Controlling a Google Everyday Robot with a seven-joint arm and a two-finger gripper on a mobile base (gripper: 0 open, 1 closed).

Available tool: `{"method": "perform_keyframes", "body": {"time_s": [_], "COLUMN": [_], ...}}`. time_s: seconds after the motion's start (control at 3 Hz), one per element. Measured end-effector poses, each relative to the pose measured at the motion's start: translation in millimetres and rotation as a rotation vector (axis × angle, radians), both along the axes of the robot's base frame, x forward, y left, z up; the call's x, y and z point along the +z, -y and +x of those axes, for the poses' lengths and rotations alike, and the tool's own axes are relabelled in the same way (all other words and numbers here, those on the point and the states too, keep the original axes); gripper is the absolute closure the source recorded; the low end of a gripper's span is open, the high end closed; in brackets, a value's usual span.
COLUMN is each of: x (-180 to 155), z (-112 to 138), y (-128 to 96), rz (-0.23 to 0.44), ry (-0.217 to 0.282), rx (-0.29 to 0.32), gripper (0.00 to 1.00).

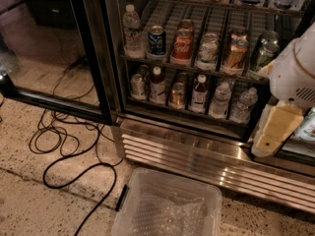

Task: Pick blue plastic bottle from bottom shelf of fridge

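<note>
the gripper point(269, 137) hangs at the right, well apart from the blue plastic bottle point(199, 93) on the bottom shelf point(162, 105); i cannot tell its grip state.

The fridge point(206, 154) is brushed stainless steel, and its louvred base has a faint gloss. The bottom shelf point(187, 114) is dark coated wire. At the right edge, in front of the fridge, the hand point(271, 135) looks like matt cream plastic. A translucent plastic bin point(167, 205) sits on a rough speckled floor point(29, 200), beside a matt black cable point(74, 173).

Looks steeply down from close onto the fridge point(197, 156), bottom shelf point(187, 113) central, gripper point(273, 132) at right edge.
</note>
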State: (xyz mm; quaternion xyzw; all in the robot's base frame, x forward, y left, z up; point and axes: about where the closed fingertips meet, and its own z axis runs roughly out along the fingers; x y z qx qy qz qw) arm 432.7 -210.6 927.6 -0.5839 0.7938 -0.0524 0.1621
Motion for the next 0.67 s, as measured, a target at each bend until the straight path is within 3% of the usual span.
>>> {"method": "perform_keyframes", "body": {"time_s": [0.33, 0.67], "x": [-47.7, -47.7], "z": [-4.4, -4.4], "y": [-1.6, -1.6], "rz": [0.013, 0.013], "ry": [-0.024, -0.024], "rx": [-0.034, -0.034], "gripper": [0.0, 0.0]}}
